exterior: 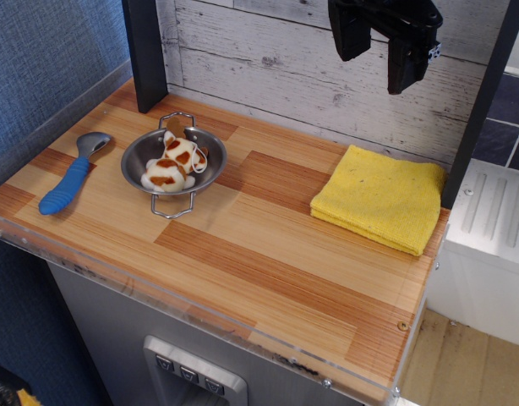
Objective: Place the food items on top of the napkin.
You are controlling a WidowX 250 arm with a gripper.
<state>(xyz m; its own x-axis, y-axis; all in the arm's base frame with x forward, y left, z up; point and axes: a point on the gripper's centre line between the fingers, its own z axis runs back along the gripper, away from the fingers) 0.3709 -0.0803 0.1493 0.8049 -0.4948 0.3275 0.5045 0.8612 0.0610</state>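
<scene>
Nearest lay the blue-handled spoon [69, 179] at left. Right of it, the cream-and-orange lumpy food items [173, 163] sat inside the round steel bowl [134, 155]. The folded yellow napkin [380, 197] waited far right. Above, the black gripper [380, 52] hung empty, jaws parted; nothing was grasped yet, so it likely needed to reach the bowl.

Food items [173, 162] in bowl [134, 156], frame left-centre on surface [268, 254]; spoon [72, 173] just left of bowl; napkin [379, 197] far right; gripper [379, 52] above, upper right.

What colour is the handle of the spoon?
Blue; the spoon bowl is grey metal. Seen in the observation.image view.
</scene>
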